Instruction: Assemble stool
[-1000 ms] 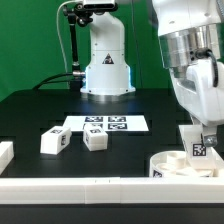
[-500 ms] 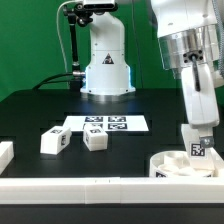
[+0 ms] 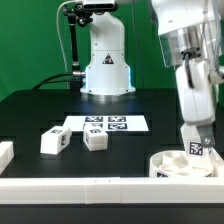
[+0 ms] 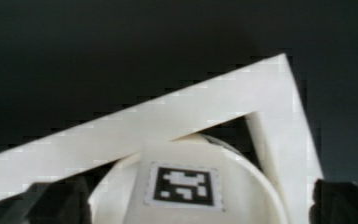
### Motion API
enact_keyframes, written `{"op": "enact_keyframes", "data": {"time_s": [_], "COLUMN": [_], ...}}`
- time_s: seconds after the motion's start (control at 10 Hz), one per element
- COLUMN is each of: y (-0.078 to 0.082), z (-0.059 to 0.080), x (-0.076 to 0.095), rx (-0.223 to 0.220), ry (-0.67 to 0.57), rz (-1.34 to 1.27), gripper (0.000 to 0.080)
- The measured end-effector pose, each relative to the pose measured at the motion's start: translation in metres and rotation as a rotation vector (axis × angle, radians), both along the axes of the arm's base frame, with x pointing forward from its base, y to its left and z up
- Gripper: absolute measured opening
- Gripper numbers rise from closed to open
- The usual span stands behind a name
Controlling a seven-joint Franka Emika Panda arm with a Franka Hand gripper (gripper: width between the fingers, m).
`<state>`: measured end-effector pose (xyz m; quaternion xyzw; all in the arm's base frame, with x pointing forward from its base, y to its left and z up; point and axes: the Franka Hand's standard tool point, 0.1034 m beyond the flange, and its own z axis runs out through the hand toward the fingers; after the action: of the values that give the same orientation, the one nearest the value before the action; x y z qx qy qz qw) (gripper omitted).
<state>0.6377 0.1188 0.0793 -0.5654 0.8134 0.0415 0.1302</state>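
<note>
Claw (image 3: 196,138) newly spread wide, straddling upright leg (image 4: 185,185), leg standing in seat disc (image 3: 166,157)

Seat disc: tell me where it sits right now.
The seat disc sits at the exterior view's lower right, next to the white rail, with a leg standing in it.

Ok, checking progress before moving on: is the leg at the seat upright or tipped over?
Upright: the leg stands vertical in the seat disc, tag facing the exterior camera.
</note>
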Motion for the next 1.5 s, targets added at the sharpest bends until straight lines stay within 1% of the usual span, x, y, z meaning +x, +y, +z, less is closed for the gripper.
{"op": "enact_keyframes", "data": {"time_s": [0.1, 0.2, 0.3, 0.4, 0.5, 0.6, 0.8, 0.9, 1.1, 1.3, 1.5], "y": [0.001, 0.002, 0.002, 0.001, 0.002, 0.002, 0.007, 0.008, 0.009, 0.014, 0.012], "z": [0.008, 0.018, 0.029, 0.034, 0.031, 0.031, 0.028, 0.029, 0.034, 0.033, 0.033], "x": [0.002, 0.004, 0.007, 0.009, 0.008, 0.008, 0.004, 0.003, 0.002, 0.004, 0.006], "rx": [0.002, 0.003, 0.008, 0.003, 0.002, -0.01, -0.051, -0.075, -0.145, -0.182, -0.198], "ry": [-0.012, -0.031, -0.051, -0.07, -0.066, -0.077, -0.098, -0.099, -0.11, -0.094, -0.127], "rz": [0.009, 0.028, 0.044, 0.083, 0.085, 0.136, 0.365, 0.511, 0.849, 1.16, 1.269], "gripper": [0.0642, 0.0642, 0.0648, 0.0648, 0.0649, 0.0649, 0.0649, 0.0649, 0.0649, 0.0649, 0.0649]}}
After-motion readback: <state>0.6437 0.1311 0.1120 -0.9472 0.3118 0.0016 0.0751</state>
